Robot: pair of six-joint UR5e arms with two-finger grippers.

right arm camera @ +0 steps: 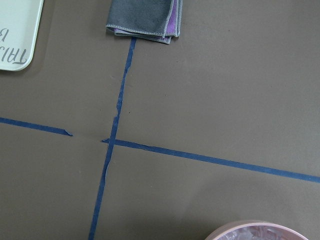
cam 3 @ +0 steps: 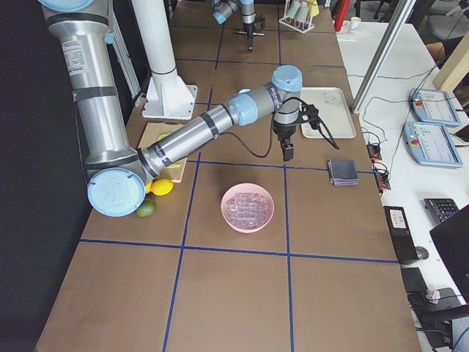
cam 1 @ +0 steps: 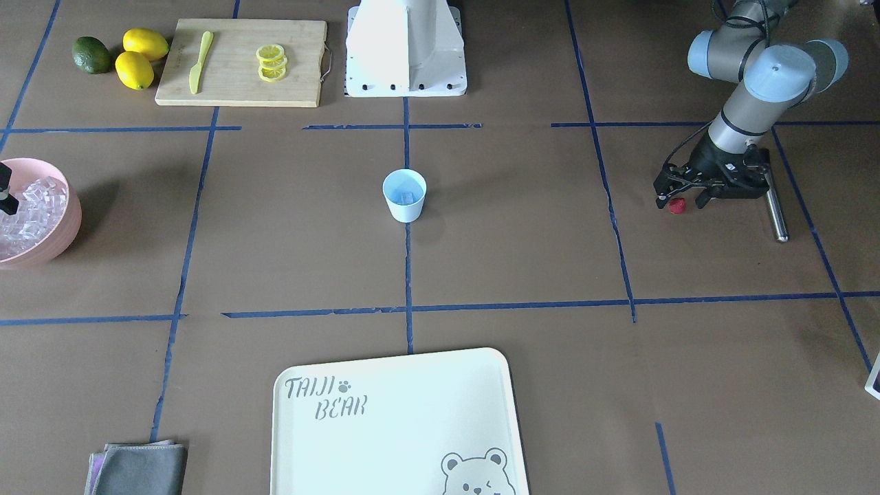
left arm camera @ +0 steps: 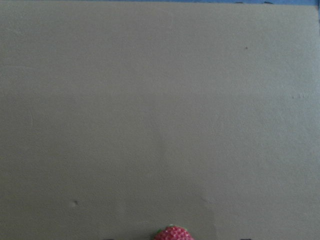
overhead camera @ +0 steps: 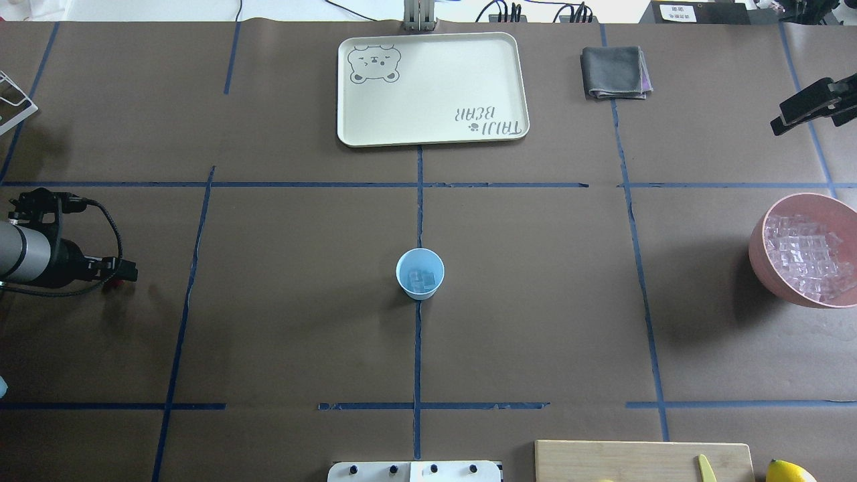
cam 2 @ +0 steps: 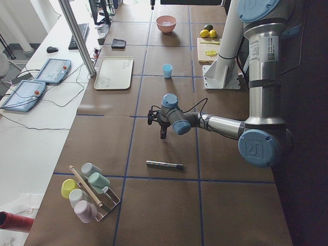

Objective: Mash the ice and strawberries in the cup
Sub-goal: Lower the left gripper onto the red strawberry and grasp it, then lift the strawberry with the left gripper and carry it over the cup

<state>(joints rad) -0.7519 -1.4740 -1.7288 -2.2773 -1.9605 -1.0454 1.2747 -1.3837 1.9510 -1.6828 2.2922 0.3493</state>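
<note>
A: Berry position?
B: Berry (cam 1: 678, 205) sits on the table, far left, between the fingers of the left gripper (cam 1: 680, 201). Jaws apart, one either side. The wrist view shows a gap on each side.
A: Cup?
B: Cup (cam 1: 405, 212) stands upright at table centre, well apart from the berry. A few cubes of ice (overhead camera: 424, 278) lie in its bottom.
A: Anything by the left gripper?
B: A metal rod (cam 1: 775, 206) lies just left of it, running near to far.
A: Right side?
B: Pink bowl (overhead camera: 760, 261) at the right edge, heaped with more ice. Right gripper (overhead camera: 780, 124) hangs beyond the bowl, toward the cloth (overhead camera: 614, 72). Its jaws: cannot tell.
A: Rest?
B: Tray (overhead camera: 428, 87) at far centre. Board (cam 1: 234, 89) at near right, carrying a knife (cam 1: 200, 62) and lemon slices (cam 1: 271, 63). Lemons (cam 1: 146, 44) and a lime (cam 1: 91, 55) lie beside it.
</note>
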